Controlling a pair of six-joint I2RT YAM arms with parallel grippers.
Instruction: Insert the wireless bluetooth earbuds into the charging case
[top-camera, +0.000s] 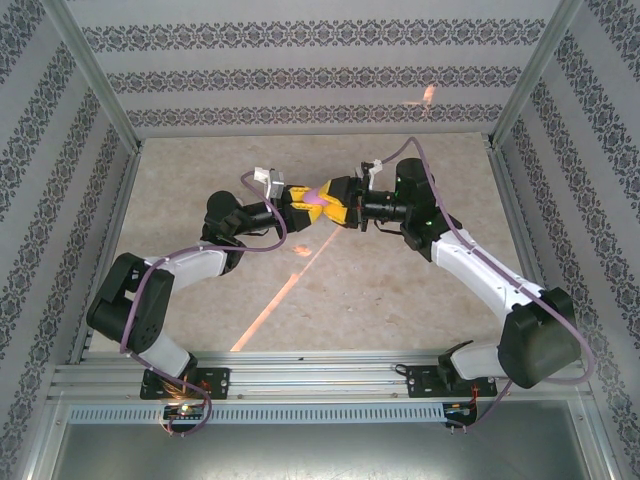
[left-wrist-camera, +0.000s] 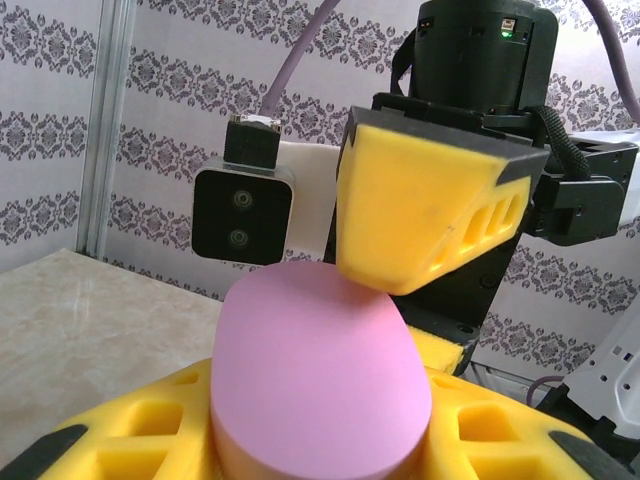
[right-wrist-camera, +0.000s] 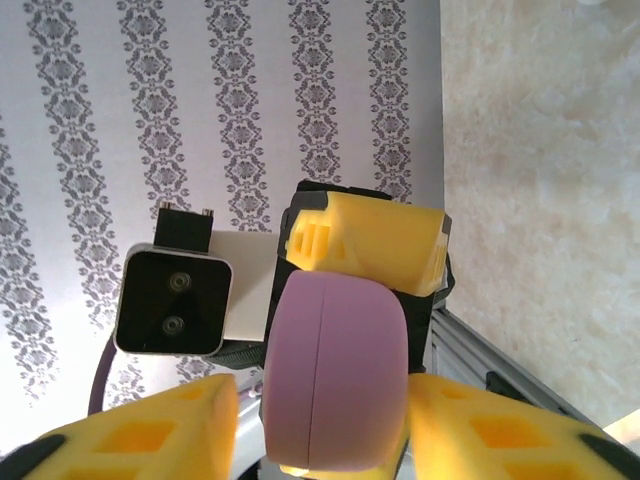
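Note:
The lilac-pink charging case (top-camera: 318, 203) hangs in mid-air over the middle of the table, closed, its seam showing in the right wrist view. My left gripper (left-wrist-camera: 315, 425) is shut on the charging case (left-wrist-camera: 310, 370), one yellow finger on each side. My right gripper (right-wrist-camera: 322, 425) faces it from the other side and stands open around the charging case (right-wrist-camera: 335, 380), with a gap at one finger (right-wrist-camera: 150, 435). One right finger (left-wrist-camera: 430, 210) rests at the case's far end. The earbuds are hidden.
The beige table (top-camera: 300, 290) lies below the two arms. Patterned walls (top-camera: 300, 80) close in the back and both sides. An aluminium rail (top-camera: 320, 375) runs along the near edge by the arm bases.

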